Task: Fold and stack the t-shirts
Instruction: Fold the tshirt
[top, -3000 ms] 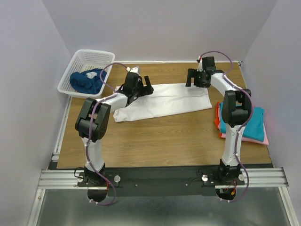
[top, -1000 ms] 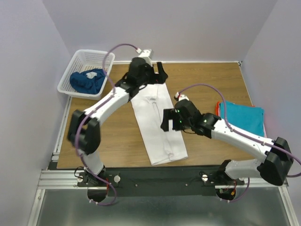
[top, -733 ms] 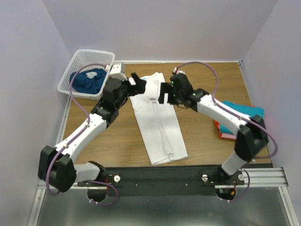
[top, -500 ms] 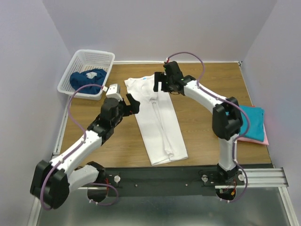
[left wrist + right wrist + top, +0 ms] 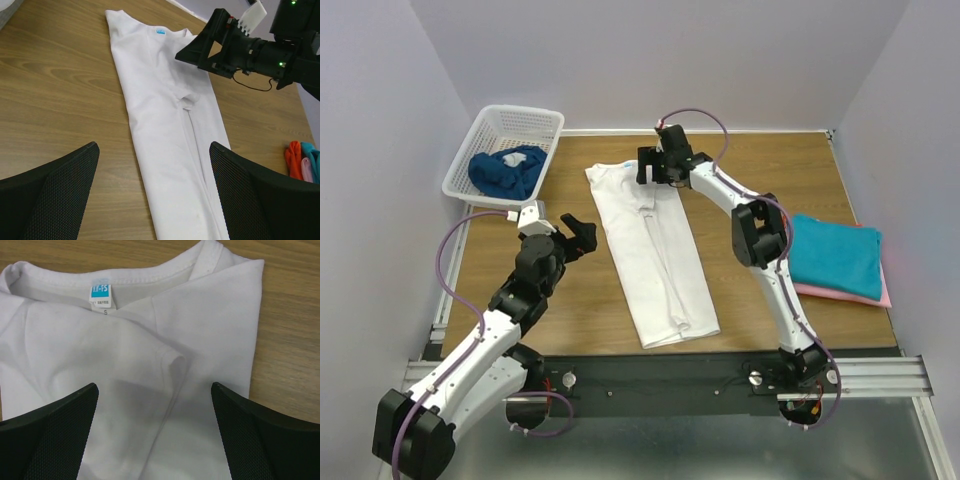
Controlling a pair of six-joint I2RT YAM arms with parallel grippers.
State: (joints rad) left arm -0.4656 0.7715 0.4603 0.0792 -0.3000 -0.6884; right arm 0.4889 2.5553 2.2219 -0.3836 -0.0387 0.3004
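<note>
A white t-shirt (image 5: 655, 255), folded into a long narrow strip, lies flat mid-table with its collar at the far end. My right gripper (image 5: 651, 170) hovers open just over that collar end; the right wrist view shows the round neck with a blue label (image 5: 100, 292) and a folded-in sleeve between the wide jaws of that gripper (image 5: 155, 435). My left gripper (image 5: 578, 236) stands open left of the strip, holding nothing. In the left wrist view the white shirt (image 5: 165, 115) runs between its fingers (image 5: 55, 190). A dark blue t-shirt (image 5: 505, 170) lies in the basket. A teal t-shirt (image 5: 835, 255) tops the folded stack.
The white lattice basket (image 5: 525, 122) stands at the far left corner. The folded stack at the right edge shows a pink layer (image 5: 875, 296) under the teal; in the left wrist view its orange edge (image 5: 292, 155) also shows. Grey walls close in three sides.
The white shirt went from lying crosswise to lengthwise. In the last second the left arm drew back from the collar end to the near left, and the right gripper moved up to the collar.
</note>
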